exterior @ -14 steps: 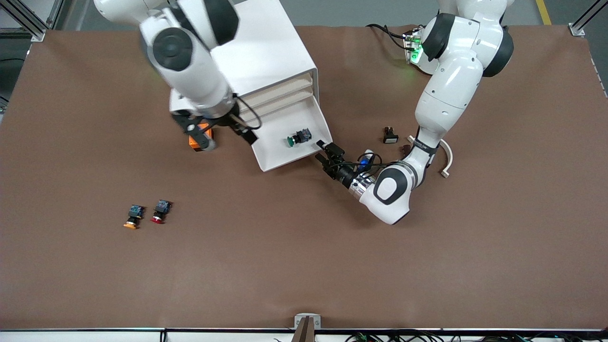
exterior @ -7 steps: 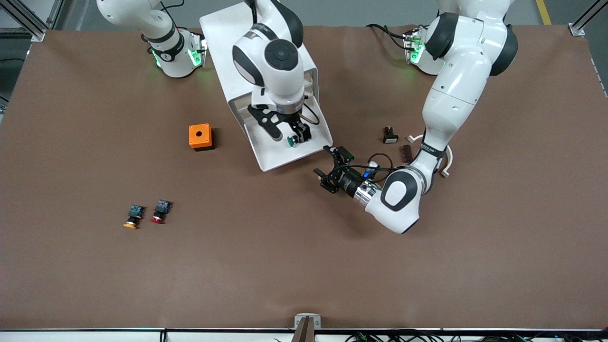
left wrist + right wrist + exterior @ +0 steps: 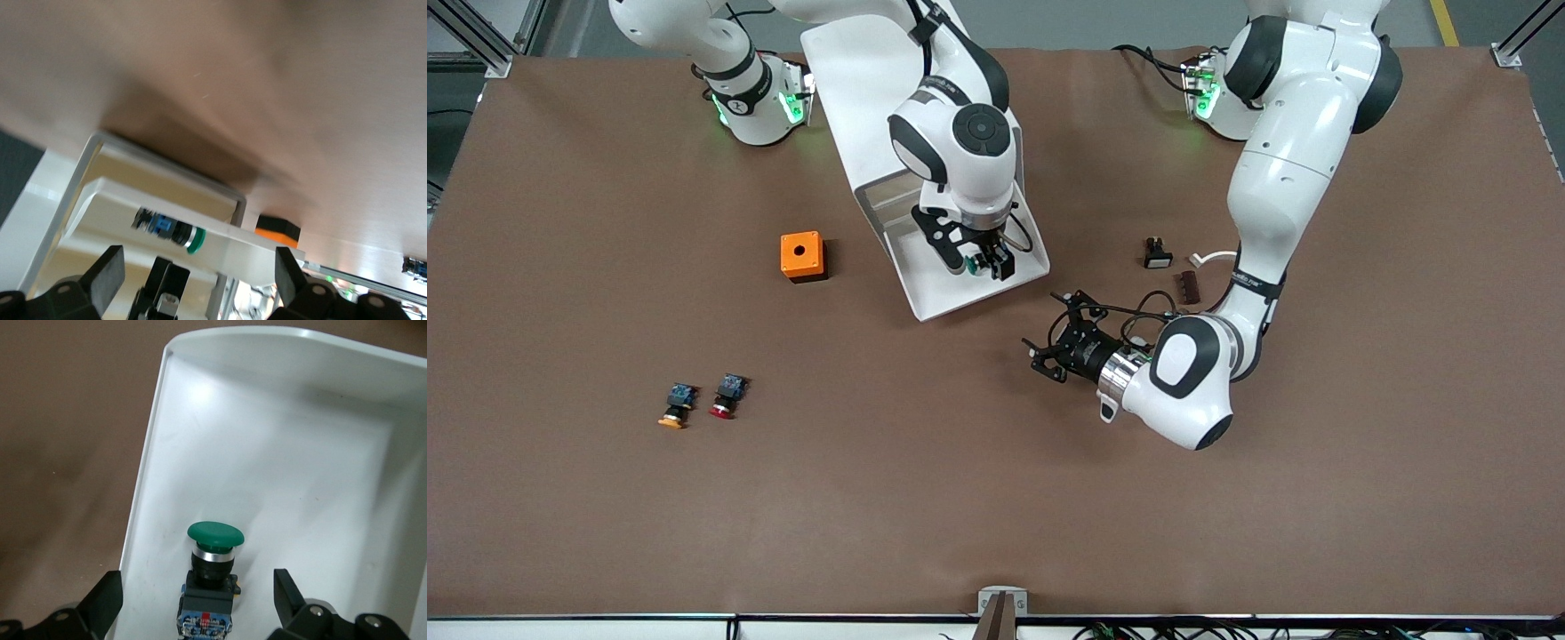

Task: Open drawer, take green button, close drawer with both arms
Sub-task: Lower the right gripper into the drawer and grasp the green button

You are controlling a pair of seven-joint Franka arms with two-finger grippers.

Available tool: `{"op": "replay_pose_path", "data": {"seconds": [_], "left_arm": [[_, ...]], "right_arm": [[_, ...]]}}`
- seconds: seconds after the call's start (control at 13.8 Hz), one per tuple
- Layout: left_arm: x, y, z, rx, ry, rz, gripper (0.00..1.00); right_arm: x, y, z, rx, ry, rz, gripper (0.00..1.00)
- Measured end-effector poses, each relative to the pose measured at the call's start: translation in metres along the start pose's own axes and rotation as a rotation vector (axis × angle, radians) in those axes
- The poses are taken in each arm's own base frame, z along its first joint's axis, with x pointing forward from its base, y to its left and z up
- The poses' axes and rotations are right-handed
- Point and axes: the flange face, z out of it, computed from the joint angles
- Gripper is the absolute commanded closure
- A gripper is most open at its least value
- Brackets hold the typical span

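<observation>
The white drawer [image 3: 938, 298] stands pulled out of its cabinet [image 3: 854, 80]. The green-capped button [image 3: 970, 265] lies on its side on the drawer floor [image 3: 320, 487]. My right gripper [image 3: 976, 260] hangs low inside the drawer, open. In the right wrist view its fingertips [image 3: 100, 603] stand on either side of the button [image 3: 212, 577] without touching it. My left gripper [image 3: 1049, 333] is open and holds nothing. It sits well above the table, off the drawer's front corner toward the left arm's end. The left wrist view shows the drawer [image 3: 120, 200] and the button [image 3: 170, 230] from the side.
An orange box [image 3: 801, 255] sits beside the drawer toward the right arm's end. Nearer the front camera lie an orange-capped button [image 3: 676, 404] and a red-capped one [image 3: 727, 396]. A small black switch [image 3: 1157, 253] and a brown piece [image 3: 1188, 286] lie beside the left forearm.
The right arm swung from beside the orange box to over the drawer and came down around the button. The left gripper opened, left the drawer's front and drew back toward the front camera.
</observation>
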Motion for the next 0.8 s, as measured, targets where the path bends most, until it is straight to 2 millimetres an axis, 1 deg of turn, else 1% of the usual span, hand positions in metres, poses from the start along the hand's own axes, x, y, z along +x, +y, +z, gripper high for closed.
{"op": "replay_pose_path", "data": {"seconds": [0.22, 0.43, 0.58, 0.65, 0.72, 0.8], "left_arm": [[-0.031, 0.005, -0.015, -0.052, 0.167, 0.192, 0.01], [-0.054, 0.004, -0.043, -0.091, 0.343, 0.299, 0.01], [-0.070, -0.001, -0.063, -0.099, 0.456, 0.354, 0.01], [-0.080, -0.003, -0.072, -0.106, 0.507, 0.378, 0.01], [-0.090, -0.006, -0.081, -0.108, 0.559, 0.397, 0.01], [-0.096, -0.008, -0.087, -0.101, 0.619, 0.413, 0.01]], "right_arm": [[-0.003, 0.000, 0.006, 0.000, 0.001, 0.011, 0.00], [-0.014, 0.001, 0.019, 0.001, 0.003, 0.022, 0.02], [-0.017, 0.002, 0.025, -0.004, 0.006, 0.025, 0.08], [-0.019, 0.002, 0.027, -0.004, 0.006, 0.026, 0.16], [-0.020, 0.002, 0.028, 0.000, 0.005, 0.025, 0.32], [-0.022, 0.002, 0.029, 0.003, 0.004, 0.022, 0.58]]}}
